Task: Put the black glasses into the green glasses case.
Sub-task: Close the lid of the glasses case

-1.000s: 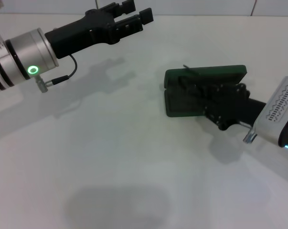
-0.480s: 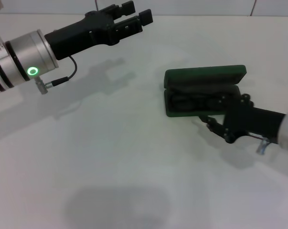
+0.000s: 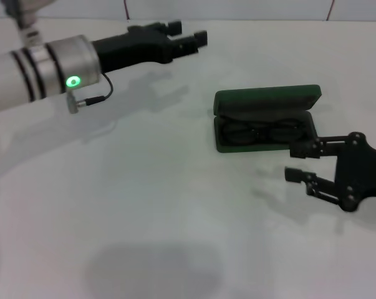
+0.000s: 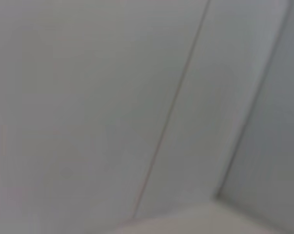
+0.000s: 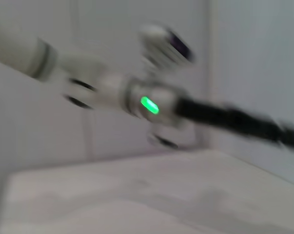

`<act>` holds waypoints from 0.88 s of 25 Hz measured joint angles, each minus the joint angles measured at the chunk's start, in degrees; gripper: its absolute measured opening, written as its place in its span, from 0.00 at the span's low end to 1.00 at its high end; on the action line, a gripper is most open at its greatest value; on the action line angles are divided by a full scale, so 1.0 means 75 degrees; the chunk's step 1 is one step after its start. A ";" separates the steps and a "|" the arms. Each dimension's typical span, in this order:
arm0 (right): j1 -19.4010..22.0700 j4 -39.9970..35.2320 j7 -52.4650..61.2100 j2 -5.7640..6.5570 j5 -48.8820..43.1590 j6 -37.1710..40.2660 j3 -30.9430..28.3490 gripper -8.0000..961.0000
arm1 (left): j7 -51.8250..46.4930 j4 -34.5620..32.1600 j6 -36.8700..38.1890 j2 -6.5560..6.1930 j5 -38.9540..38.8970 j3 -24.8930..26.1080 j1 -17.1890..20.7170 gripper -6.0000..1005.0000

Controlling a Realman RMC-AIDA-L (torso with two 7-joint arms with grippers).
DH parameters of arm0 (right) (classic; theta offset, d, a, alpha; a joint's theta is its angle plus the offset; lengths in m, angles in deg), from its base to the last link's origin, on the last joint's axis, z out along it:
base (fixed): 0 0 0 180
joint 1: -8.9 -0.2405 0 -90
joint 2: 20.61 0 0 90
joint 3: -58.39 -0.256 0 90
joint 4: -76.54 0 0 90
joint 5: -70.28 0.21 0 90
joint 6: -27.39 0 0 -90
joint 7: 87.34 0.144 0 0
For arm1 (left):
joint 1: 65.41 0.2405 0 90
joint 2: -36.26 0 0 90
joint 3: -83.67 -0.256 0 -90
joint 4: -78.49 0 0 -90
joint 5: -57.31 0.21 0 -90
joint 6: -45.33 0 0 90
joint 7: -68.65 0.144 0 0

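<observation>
The right gripper (image 3: 300,163) is just beside the near right corner of the green glasses case (image 3: 265,119), apart from it, above the white table (image 3: 163,212). Its two fingers (image 3: 305,148) are partly open and nothing is between them — the claw is released. One finger points toward the case's right end, the other one lies lower, closer to the robot.

There is one case, and it is open: the lid stands up on the far side and the tray faces the robot. Inside the tray lies one pair of black glasses (image 3: 260,132), with both lenses side by side along the length of the case. The frame looks fully inside the rim.

The left gripper (image 3: 189,39) is well apart, at the far left part of the table, raised and pointing toward the right. Its fingers are wide open, and it holds nothing. One green ring light (image 3: 71,81) glows on the left arm's silver wrist. The right wrist view shows this same arm (image 5: 220,117) with its light, very blurred.
</observation>
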 joint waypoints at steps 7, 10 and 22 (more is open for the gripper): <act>-0.0623 0.0740 -0.0005 0.0004 -0.0515 0.0838 -0.0490 0.39 | -0.1137 0.0123 -0.1426 0.0191 0.2128 -0.0264 -0.1108 0.76; -0.0690 0.0695 -0.0005 -0.0155 -0.0824 0.0796 -0.0507 0.39 | -0.1375 0.0247 -0.1776 0.0214 0.2071 -0.0942 -0.1410 0.76; -0.0842 0.0836 -0.0003 -0.0240 -0.1045 0.0326 -0.0350 0.54 | -0.1410 0.0416 -0.3238 0.0290 -0.0326 -0.4122 -0.1724 0.76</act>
